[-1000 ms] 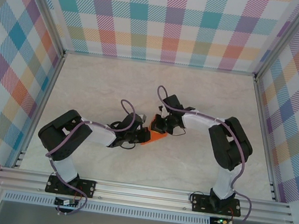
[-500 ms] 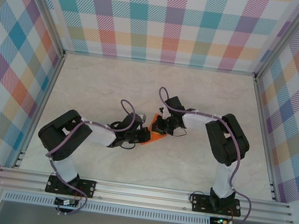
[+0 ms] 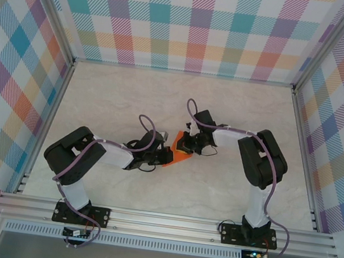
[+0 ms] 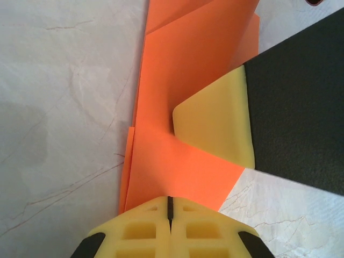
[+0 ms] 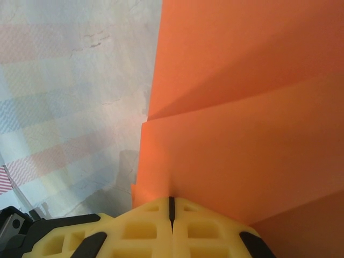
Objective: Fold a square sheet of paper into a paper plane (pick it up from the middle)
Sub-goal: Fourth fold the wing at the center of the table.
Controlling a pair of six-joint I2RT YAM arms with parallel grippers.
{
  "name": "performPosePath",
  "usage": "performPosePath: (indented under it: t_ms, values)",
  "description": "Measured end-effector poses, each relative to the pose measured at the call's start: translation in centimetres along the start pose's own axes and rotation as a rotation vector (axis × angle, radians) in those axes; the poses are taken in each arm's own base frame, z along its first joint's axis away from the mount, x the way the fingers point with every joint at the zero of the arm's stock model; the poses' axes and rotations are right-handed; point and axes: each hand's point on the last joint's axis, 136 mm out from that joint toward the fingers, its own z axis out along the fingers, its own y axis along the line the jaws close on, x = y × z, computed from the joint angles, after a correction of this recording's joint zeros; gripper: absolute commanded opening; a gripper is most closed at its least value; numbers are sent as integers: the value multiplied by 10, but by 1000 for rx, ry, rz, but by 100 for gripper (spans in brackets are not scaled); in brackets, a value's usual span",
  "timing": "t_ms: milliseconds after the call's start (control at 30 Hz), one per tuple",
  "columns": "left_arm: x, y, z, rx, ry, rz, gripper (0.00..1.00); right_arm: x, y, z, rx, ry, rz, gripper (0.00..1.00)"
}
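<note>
— So, where's the orange paper [image 4: 183, 70]?
— Under both claws: left gripper [image 4: 169, 208] closed on an edge and right gripper shut, pressing on top of the fold, folded layers fanning ahead.
— Handling?
— Probably light, limp and easily torn. Hold the layered fold gently.

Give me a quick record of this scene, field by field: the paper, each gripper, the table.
orange paper: partly folded, several creases and layered flaps, mid-table between the arms, not yet a dart
left gripper: jaws shut on the orange paper's edge
right gripper: jaws shut, pressing on top of the folded paper
table: pale, marble-look top
walls: pastel plaid panels
</note>
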Motion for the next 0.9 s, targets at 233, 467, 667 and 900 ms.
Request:
performPosePath:
  t_ms: [233, 467, 667, 900]
  values:
    - [0, 0, 0, 0, 0, 0, 0, -6, -6, -4, -5, -9, 15, 0]
    - [0, 0, 0, 0, 1, 0, 0, -14, -7, -7, -4, -25, 21, 0]
    - [0, 0, 0, 1, 1, 1, 0, -25, -10, -8, -12, -20, 23, 0]
    - [0, 0, 0, 1, 2, 1, 0, -26, -11, -9, -10, -20, 14, 0]
